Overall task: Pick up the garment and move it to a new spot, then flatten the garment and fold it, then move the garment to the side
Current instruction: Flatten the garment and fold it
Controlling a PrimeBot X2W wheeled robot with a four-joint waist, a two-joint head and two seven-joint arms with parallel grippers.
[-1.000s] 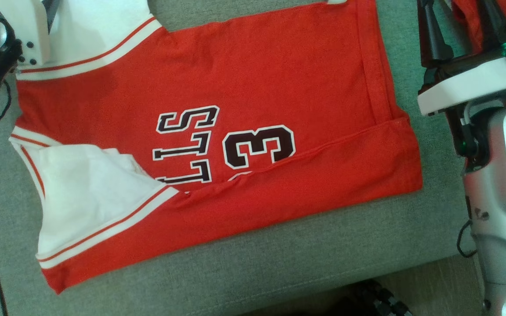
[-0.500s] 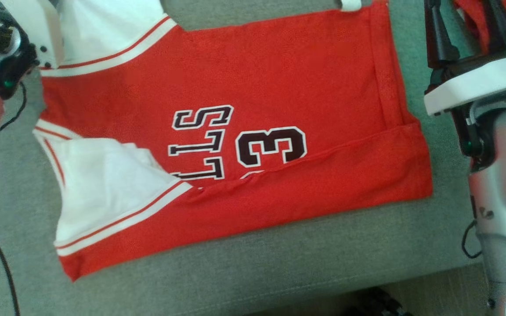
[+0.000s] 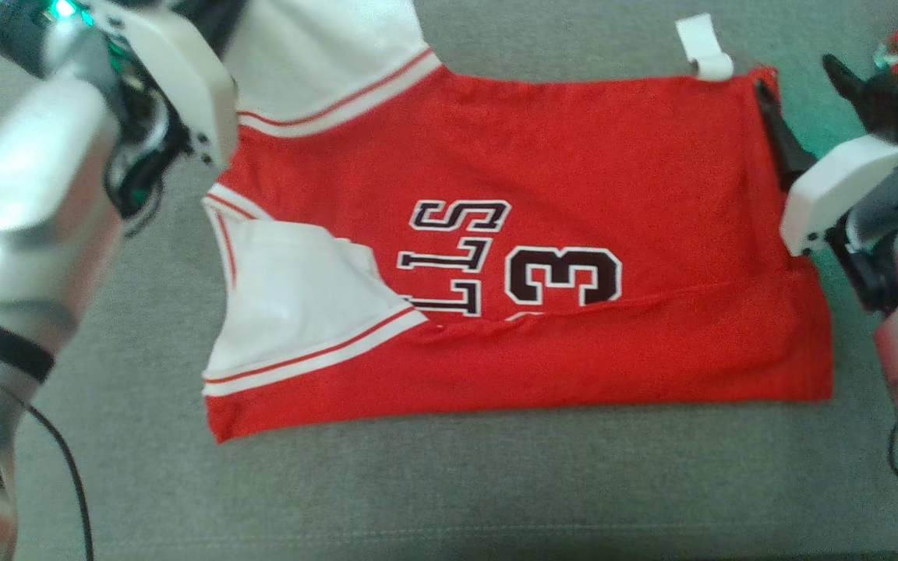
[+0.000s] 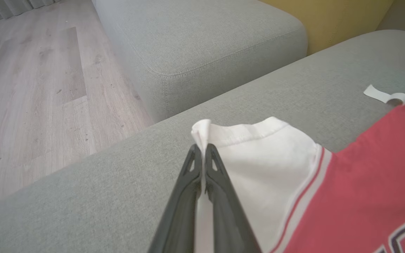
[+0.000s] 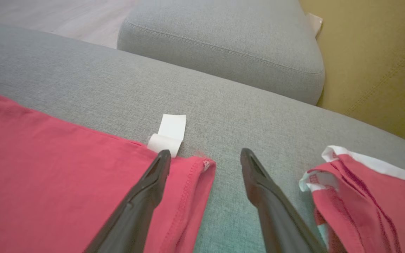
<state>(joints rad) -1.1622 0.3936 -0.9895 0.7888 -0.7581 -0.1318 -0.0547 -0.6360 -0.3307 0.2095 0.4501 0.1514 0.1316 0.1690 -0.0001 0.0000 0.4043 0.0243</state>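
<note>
Garment [image 3: 574, 195], a red jersey with white sleeves, lies flat on the grey sofa cushion [image 3: 496, 483], its near edge folded over. Left gripper [image 4: 202, 151] is clenched on the edge of the far-left sleeve [image 4: 258, 158]. Right gripper [image 5: 205, 154] stands released, fingers spread astride the far-right hem corner, beside a white label [image 5: 169, 135].

You've got a long grey fabric seat cushion [image 3: 449, 483] up front, with a woven texture and a pretty flat top. Just behind it sits a second grey cushion block [image 4: 202, 45], same fabric, with a stitched seam running round its top edge. Next to that block there's mustard-yellow upholstery [image 5: 374, 59]. The floor [image 4: 30, 88] is pale wood-look planks, and the light on it all looks soft and even.
</note>
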